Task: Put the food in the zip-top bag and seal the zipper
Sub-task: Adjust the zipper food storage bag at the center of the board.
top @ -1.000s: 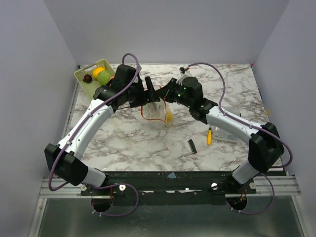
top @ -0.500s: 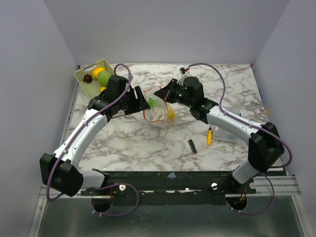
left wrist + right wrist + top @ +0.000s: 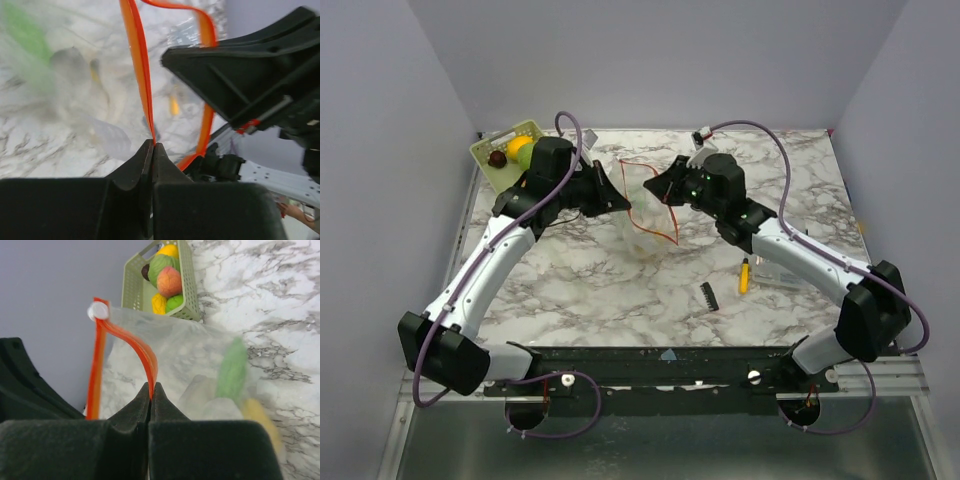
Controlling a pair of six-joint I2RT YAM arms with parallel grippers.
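Bag (image 3: 642,236) hangs over the desk (image 3: 580,290), some food (image 3: 232,371) inside, left hand (image 3: 151,145) and right hand (image 3: 150,387) each clamped on its zipper (image 3: 135,55). Basket (image 3: 190,287) far left holds more; loading seems unfinished, so spread the mouth next.

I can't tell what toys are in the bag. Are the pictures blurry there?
Left wrist view: the food inside the zip-top bag is a smeared green and grey blur, while the zipper up close is sharper. Right wrist view: the bagged green and yellow pieces are blurred too, yet the basket behind looks crisp. Top external view: sharp, contents too small to tell.
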